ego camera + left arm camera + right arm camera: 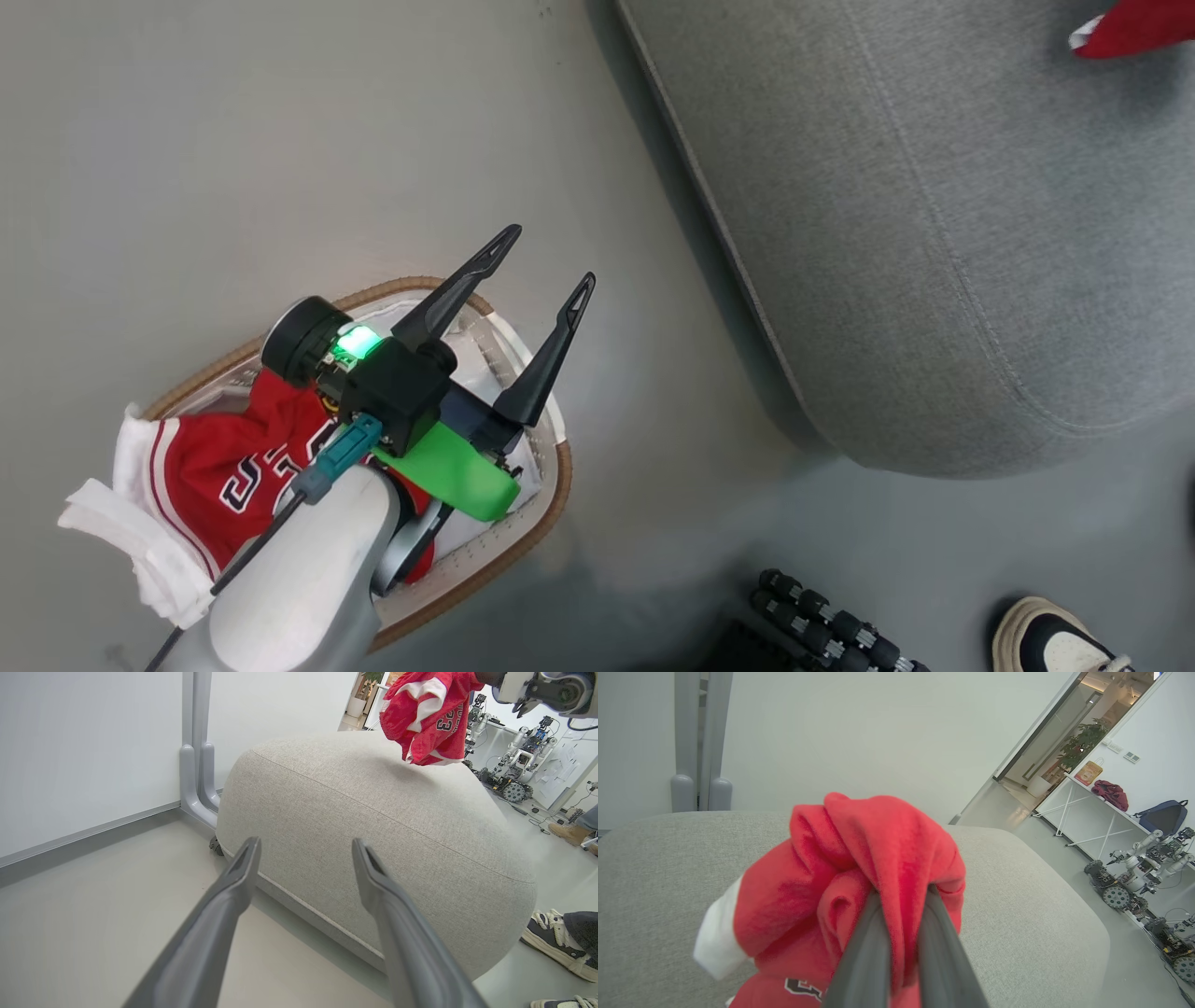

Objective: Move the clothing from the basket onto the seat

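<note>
red garment (1134, 26) cut by top edge, shoe (1060, 639) cropped, basket (523, 523) half-hidden under arm

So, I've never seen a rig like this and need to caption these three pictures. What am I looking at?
One two-armed robot, seen by three cameras. The head camera looks down: the left gripper, jaws open and empty, hangs over the basket, which has a red jersey in it. Beside it is the grey seat. The left wrist camera looks along that gripper's fingers at the seat. The right wrist camera shows the right gripper shut on red clothing, held above the seat.
</note>
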